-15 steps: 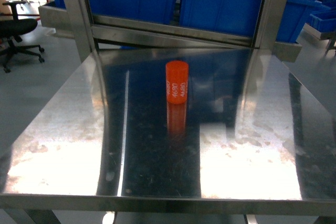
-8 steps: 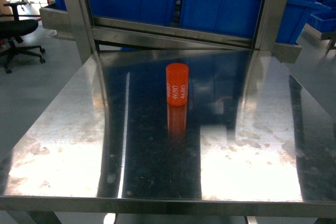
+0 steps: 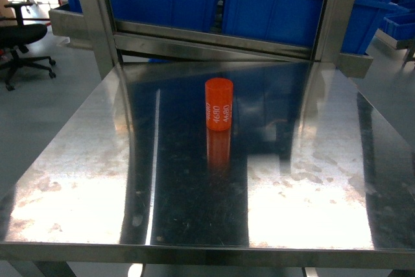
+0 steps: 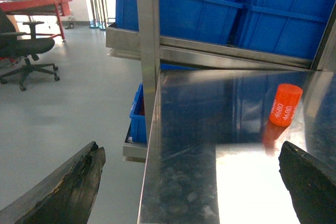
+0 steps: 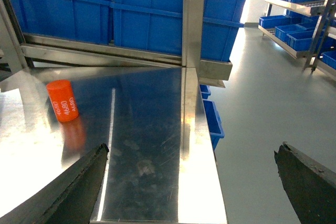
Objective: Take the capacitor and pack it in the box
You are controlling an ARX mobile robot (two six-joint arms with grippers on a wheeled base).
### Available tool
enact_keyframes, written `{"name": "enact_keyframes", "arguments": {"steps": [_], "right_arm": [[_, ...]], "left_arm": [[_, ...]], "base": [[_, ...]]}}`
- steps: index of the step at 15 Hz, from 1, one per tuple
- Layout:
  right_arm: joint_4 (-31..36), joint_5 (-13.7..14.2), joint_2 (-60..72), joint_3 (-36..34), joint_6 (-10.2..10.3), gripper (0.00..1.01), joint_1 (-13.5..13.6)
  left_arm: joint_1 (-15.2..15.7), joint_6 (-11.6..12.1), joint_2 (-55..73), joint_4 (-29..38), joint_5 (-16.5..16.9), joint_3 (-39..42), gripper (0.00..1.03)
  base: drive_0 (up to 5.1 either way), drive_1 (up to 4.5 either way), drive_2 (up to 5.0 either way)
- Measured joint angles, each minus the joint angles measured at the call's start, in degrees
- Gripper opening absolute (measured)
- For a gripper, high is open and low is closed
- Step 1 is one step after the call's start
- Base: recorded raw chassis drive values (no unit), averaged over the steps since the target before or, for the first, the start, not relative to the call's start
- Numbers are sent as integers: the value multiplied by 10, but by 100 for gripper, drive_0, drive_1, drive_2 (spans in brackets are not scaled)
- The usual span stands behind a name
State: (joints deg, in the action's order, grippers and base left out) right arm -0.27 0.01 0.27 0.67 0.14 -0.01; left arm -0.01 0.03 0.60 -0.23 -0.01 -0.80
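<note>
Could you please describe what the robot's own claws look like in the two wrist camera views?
Only the fingers show. The left claw has two dark, nearly black fingers with a rough, worn-looking surface, tapering toward the tips. The right claw has matching dark fingers of the same wedge shape. No cables, markings or arm links are visible, and the head view shows neither arm.

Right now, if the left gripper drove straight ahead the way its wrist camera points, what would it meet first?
Probably the steel upright at the table's left edge, which stands near the middle of that view. The open left gripper straddles that edge; the orange capacitor sits off to the right. Depth is uncertain.
</note>
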Motion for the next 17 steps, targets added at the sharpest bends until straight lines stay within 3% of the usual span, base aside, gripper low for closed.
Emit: {"name": "enact_keyframes", "arguments": {"steps": [1, 2, 3, 4, 6, 8, 10, 13, 17], "right_arm": [[0, 0, 0, 0, 0, 98, 0], [0, 0, 0, 0, 0, 98, 0], [0, 0, 0, 0, 0, 98, 0], [0, 0, 0, 0, 0, 98, 0], [0, 0, 0, 0, 0, 98, 0], [0, 0, 0, 0, 0, 98, 0], [0, 0, 0, 0, 0, 98, 0], [0, 0, 0, 0, 0, 98, 0], [0, 0, 0, 0, 0, 98, 0]], "left_arm": [[5, -3, 11, 16, 4, 0, 98], [52, -12, 123, 153, 55, -6, 98], [58, -17, 269, 281, 59, -19, 98], [20, -26, 436, 423, 50, -60, 98], [-54, -34, 704, 603, 8, -212, 98], [-120, -37, 914, 596, -14, -366, 98], [-163, -37, 1051, 563, -17, -501, 98], [-194, -38, 1163, 535, -8, -634, 98], [-220, -26, 1288, 497, 5, -713, 98]], "base": [[0, 0, 0], [0, 0, 0], [0, 0, 0], [0, 0, 0], [0, 0, 0], [0, 0, 0], [0, 0, 0], [0, 0, 0], [0, 0, 0]]}}
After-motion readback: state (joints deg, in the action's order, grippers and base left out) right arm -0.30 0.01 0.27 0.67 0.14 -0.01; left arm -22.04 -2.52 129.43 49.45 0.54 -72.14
